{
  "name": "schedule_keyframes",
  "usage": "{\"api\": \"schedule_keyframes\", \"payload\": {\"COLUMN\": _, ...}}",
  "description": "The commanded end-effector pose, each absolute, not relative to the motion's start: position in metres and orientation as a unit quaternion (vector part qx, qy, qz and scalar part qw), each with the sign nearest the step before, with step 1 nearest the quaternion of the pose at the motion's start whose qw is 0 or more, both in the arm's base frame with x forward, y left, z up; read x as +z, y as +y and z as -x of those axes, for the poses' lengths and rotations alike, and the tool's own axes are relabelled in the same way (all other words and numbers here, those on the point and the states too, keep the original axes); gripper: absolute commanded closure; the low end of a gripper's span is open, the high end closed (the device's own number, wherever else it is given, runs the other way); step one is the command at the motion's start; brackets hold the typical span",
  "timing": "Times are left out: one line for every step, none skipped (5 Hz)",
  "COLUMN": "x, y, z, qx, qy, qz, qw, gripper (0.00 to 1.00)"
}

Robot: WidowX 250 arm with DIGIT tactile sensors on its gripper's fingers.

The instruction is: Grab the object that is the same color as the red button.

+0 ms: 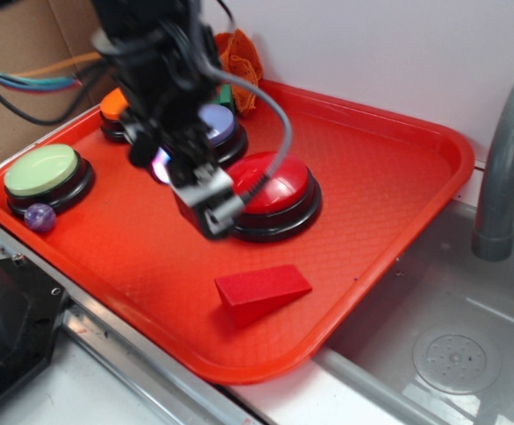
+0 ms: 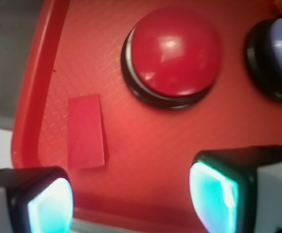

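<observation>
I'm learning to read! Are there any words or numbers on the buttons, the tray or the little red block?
None. The red button, the green button, the red block and the tray are all plain. The gripper shows no writing either.

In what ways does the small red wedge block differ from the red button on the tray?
Shape: the red wedge block is flat-faced and tapered, while the red button is a round dome.
Surface: the block looks matte; the button is glossy with highlights.
Size: the block is smaller than the button.
Build: the button sits on a round black base; the block has none.
Both are red and rest apart on the red tray.
</observation>
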State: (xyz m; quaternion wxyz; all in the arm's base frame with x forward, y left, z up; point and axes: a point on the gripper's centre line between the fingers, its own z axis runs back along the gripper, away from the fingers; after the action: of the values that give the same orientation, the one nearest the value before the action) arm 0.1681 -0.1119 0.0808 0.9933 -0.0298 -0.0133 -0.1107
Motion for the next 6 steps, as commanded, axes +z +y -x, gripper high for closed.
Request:
{"api": "schedule_keyframes", "payload": {"x": 0.05, "y": -0.141, "z": -0.165, "qx": -0.115, "qy": -0.024, "qz": 0.057, "qw": 0.991, "gripper": 0.0}}
{"api": "schedule_keyframes", "payload": {"x": 0.036, "y": -0.15, "z": -0.163, "qx": -0.128, "qy": -0.008, "qz": 0.06, "qw": 0.99, "gripper": 0.0}}
{"api": "schedule_keyframes", "payload": {"x": 0.027, "y": -0.152, "z": -0.163, "qx": -0.13, "qy": -0.005, "qz": 0.062, "qw": 0.99, "gripper": 0.0}}
{"api": "schedule_keyframes", "payload": {"x": 0.021, "y": -0.145, "z": -0.159, "qx": -0.127, "qy": -0.011, "qz": 0.078, "qw": 0.989, "gripper": 0.0}}
{"api": "schedule_keyframes", "payload": {"x": 0.023, "y": -0.142, "z": -0.159, "qx": -0.109, "qy": -0.015, "qz": 0.065, "qw": 0.992, "gripper": 1.0}}
{"api": "schedule_keyframes", "payload": {"x": 0.029, "y": -0.141, "z": -0.159, "qx": -0.112, "qy": -0.015, "qz": 0.065, "qw": 0.991, "gripper": 1.0}}
